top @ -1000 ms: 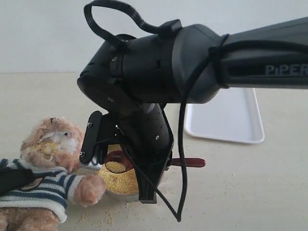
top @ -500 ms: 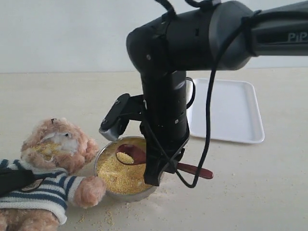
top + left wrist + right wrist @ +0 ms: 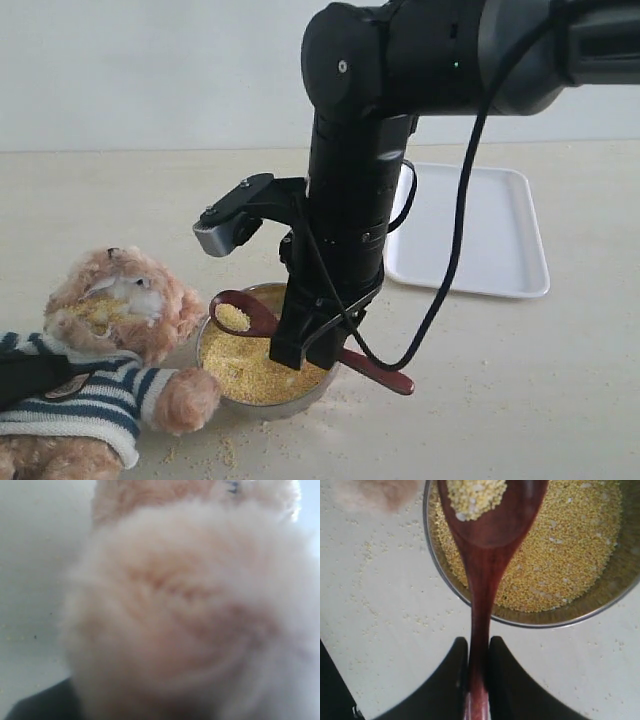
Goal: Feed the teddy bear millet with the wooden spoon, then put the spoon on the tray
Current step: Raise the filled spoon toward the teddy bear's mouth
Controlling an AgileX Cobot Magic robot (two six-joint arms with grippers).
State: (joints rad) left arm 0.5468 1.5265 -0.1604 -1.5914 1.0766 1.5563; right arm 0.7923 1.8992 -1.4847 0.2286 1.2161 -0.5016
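Note:
My right gripper [image 3: 318,345] [image 3: 478,645] is shut on the slim handle of the wooden spoon [image 3: 238,314] [image 3: 485,580]. The spoon's oval bowl carries a small heap of millet [image 3: 475,495] and hangs over the far-left rim of the steel bowl [image 3: 300,400] [image 3: 545,622], which is full of millet [image 3: 250,365] [image 3: 570,555]. The teddy bear [image 3: 115,310] lies at the left with grains on its muzzle, a short way from the spoon tip. Its fur [image 3: 190,605] fills the left wrist view and hides the left jaws. The white tray [image 3: 480,230] lies behind my right arm.
Loose millet crumbs [image 3: 225,450] are scattered on the table in front of the bowl and beside it [image 3: 395,605]. A dark part of my left arm [image 3: 25,372] lies across the bear's striped sweater. My right arm stands upright over the bowl.
My right arm has swung upright and shifted right. The spoon has moved with its small heap toward the bear's face.

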